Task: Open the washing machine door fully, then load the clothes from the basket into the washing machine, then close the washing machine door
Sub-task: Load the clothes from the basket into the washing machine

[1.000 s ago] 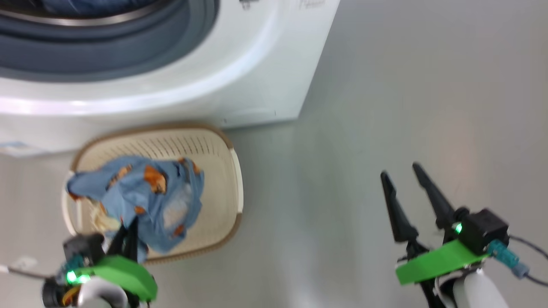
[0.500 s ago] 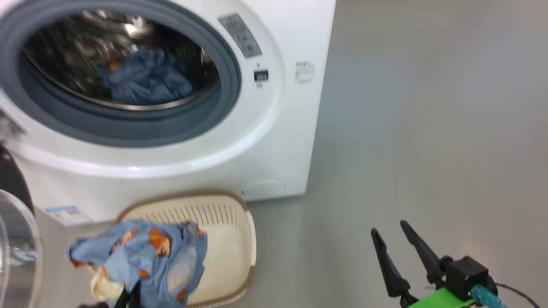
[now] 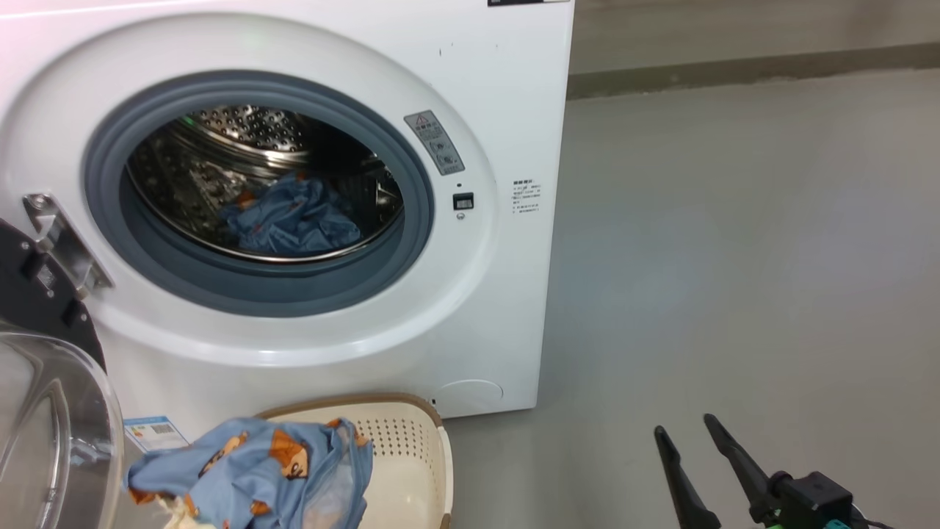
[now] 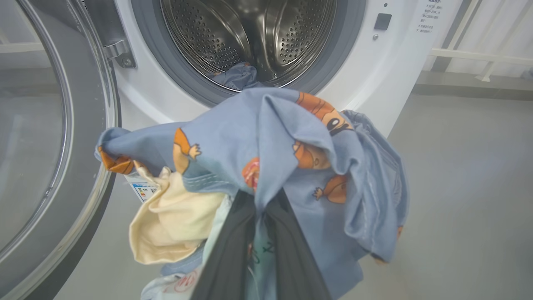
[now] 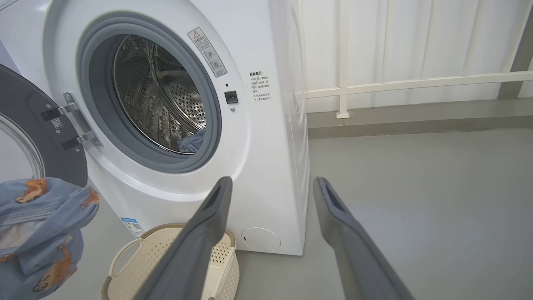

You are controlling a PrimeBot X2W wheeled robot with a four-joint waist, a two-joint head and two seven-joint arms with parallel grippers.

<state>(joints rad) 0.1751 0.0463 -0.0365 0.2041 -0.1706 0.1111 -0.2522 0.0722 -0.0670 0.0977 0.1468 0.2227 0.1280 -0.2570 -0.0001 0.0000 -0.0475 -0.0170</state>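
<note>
We hold clothes [image 4: 266, 137] pinched tight in left gripper [image 4: 263, 199], bunch hanging above basket [image 3: 418, 448], short of drum [image 3: 242, 147] (one garment lies inside). We lift over grey seal [image 3: 415, 242], push deep, then release. Right gripper [image 3: 684, 426] spread wide, empty. Washing machine door [image 3: 29, 294] stands open at left.

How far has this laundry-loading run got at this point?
Done: the washing machine door stands swung open, and one blue garment lies in the drum. In hand: the left gripper is shut on a second printed garment, held up near the basket. Left: put it in the drum, check the basket, close the door. The right gripper hangs open and empty.
</note>
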